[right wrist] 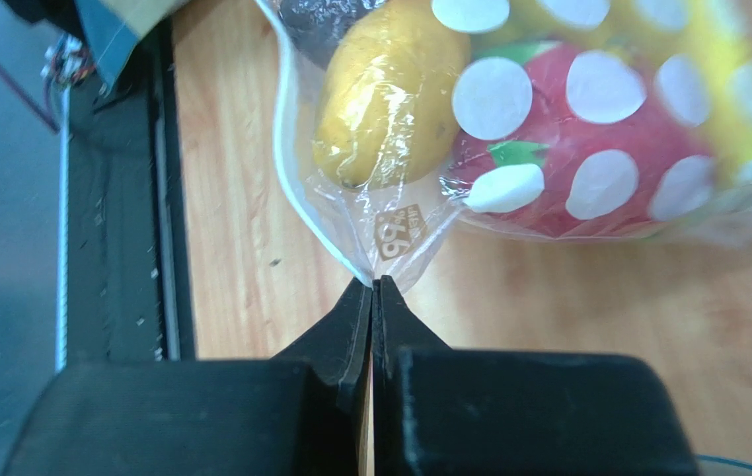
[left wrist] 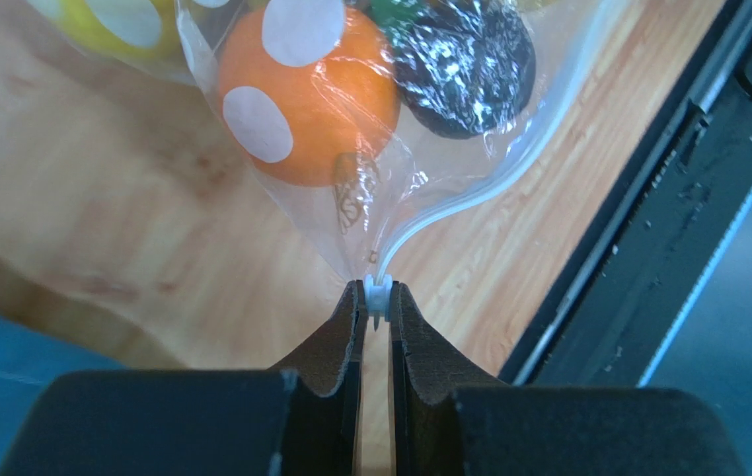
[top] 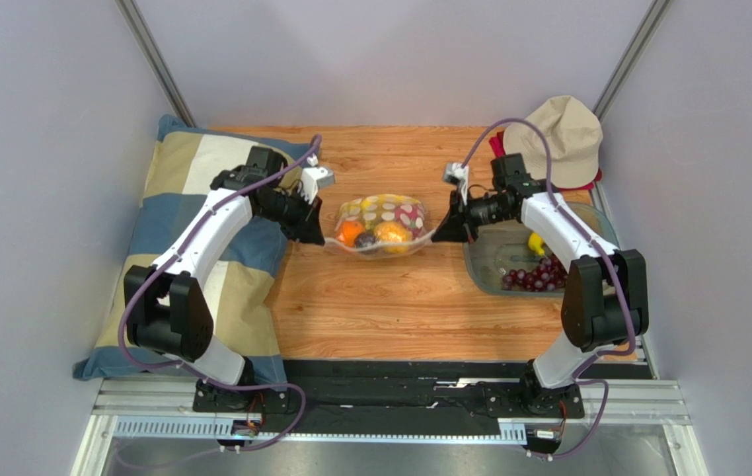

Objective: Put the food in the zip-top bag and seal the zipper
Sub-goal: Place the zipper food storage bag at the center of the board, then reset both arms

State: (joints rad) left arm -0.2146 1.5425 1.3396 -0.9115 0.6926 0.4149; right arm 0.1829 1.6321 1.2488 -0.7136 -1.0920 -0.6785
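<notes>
The dotted clear zip-top bag [top: 382, 226] hangs between my two grippers above the wooden table, with fruit inside. My left gripper [top: 318, 230] is shut on the white zipper slider [left wrist: 378, 296] at the bag's left corner. Past it the bag holds an orange [left wrist: 312, 109] and a dark purple fruit [left wrist: 464, 61]. The whitish zipper strip [left wrist: 449, 208] runs off from the slider. My right gripper [top: 442, 234] is shut on the bag's right corner [right wrist: 390, 248]. There the bag holds a yellow fruit [right wrist: 390, 94] and pink dragon fruit [right wrist: 574, 159].
A grey tray [top: 481, 266] at the right holds dark grapes [top: 539, 275] and a yellow fruit [top: 536, 243]. A beige cap [top: 569, 134] lies at the back right. A checked pillow [top: 183, 188] lies along the left. The black table rail [top: 400, 372] runs along the front.
</notes>
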